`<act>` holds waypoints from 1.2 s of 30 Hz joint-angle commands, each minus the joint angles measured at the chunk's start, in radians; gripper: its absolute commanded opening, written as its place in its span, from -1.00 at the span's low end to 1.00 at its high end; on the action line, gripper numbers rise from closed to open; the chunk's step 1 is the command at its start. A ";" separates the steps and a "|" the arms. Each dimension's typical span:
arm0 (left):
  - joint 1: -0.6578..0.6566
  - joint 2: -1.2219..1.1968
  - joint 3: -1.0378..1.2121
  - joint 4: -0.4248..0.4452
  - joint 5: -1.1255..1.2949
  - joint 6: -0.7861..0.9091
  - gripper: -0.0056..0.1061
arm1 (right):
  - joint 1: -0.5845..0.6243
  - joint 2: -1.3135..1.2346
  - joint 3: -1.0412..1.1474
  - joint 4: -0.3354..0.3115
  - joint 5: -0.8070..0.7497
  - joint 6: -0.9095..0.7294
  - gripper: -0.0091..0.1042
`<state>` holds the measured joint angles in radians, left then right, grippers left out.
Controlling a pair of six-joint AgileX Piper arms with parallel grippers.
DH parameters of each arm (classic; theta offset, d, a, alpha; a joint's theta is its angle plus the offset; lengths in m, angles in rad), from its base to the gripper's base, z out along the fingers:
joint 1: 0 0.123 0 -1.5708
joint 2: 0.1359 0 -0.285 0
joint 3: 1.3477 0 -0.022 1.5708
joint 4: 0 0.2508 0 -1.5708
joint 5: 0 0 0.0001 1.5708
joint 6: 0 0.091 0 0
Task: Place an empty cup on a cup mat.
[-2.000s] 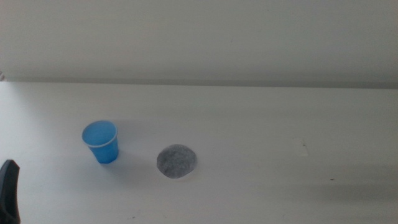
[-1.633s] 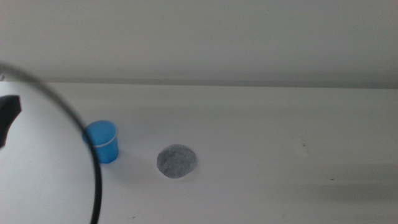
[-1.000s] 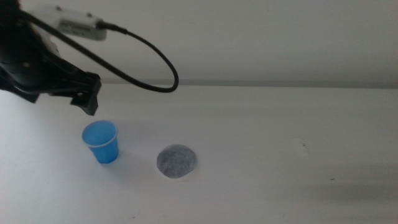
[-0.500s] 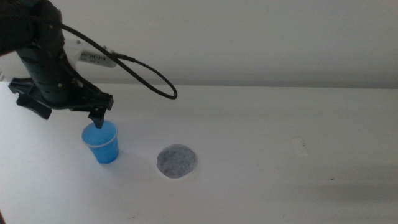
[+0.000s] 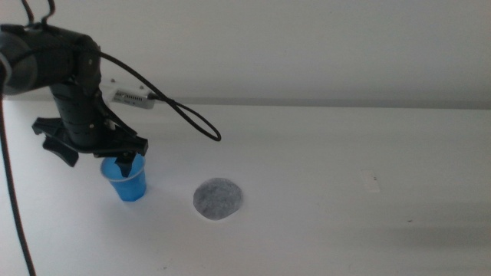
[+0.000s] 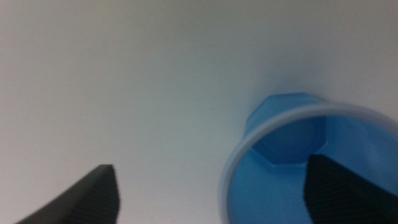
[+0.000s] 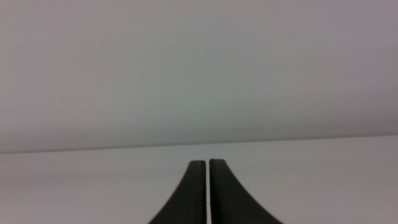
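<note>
The blue cup (image 5: 131,185) stands upright and empty on the white table, left of centre. The grey speckled cup mat (image 5: 218,199) lies flat to its right, apart from it. My left gripper (image 5: 97,157) is open and hangs over the cup's left rim. One jaw dips inside the cup's mouth and the other stands outside, to its left. In the left wrist view the cup (image 6: 292,146) shows its empty inside, with one jaw within the rim; the left gripper (image 6: 210,194) is wide open. My right gripper (image 7: 207,183) is shut, empty, and out of the middle view.
The white table (image 5: 345,192) runs to a pale wall at the back. The left arm's black cable (image 5: 184,115) loops above the table behind the cup. Nothing else lies on the table.
The left arm came in from the left, swung over the cup and lowered. One jaw now reaches inside the cup's rim. Cup and mat have not moved.
</note>
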<state>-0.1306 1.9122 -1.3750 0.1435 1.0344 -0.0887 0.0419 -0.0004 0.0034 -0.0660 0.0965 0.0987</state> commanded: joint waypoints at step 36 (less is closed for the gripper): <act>-0.394 0.030 -0.208 -0.159 0.195 -0.227 -0.93 | 0.000 -0.036 0.035 -0.010 -0.006 -0.001 -0.87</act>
<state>-0.5203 1.9310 -1.5719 -0.0057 1.2143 -0.3002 0.0419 -0.0004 0.0034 -0.0660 0.0965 0.0987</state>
